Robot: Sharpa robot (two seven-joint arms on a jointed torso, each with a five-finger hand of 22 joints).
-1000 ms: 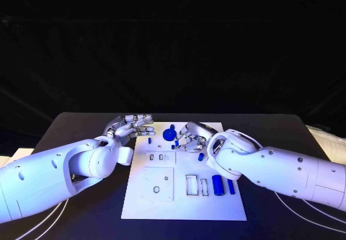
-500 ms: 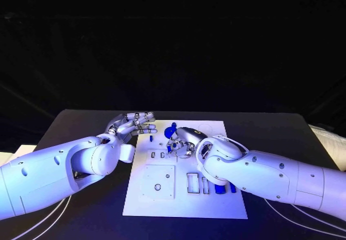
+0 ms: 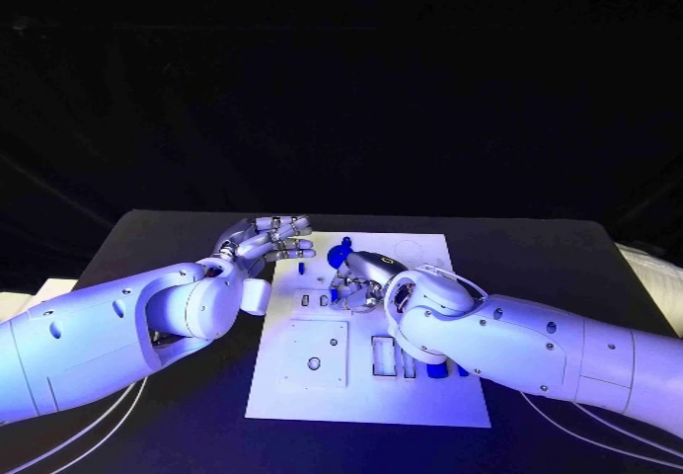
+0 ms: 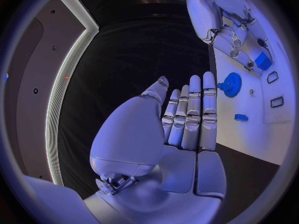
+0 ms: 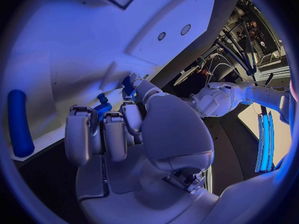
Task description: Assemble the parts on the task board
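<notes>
The white task board point(image 3: 321, 395) lies in the middle of the black table. A blue gear point(image 3: 338, 257) sits near its far end, also seen as the blue gear point(image 4: 233, 84) in the left wrist view, with a small blue piece point(image 4: 241, 117) close by. My right hand point(image 3: 363, 283) hovers low over the board just this side of the gear and pinches a small blue part point(image 5: 102, 105) in its fingertips. My left hand point(image 3: 267, 240) is held at the board's far left edge, fingers straight and apart, holding nothing. A long blue peg point(image 5: 19, 122) lies on the board.
The near half of the board carries a square plate with holes point(image 3: 313, 353) and upright slots point(image 3: 382, 357). Blue cylinders point(image 3: 435, 370) lie beside the slots, partly under my right forearm. Black table surface point(image 3: 157, 247) surrounds the board.
My right hand has slid left across the board, toward the gear and small slots. A small blue piece that lay beside its wrist is no longer visible. The left hand stays in place.
</notes>
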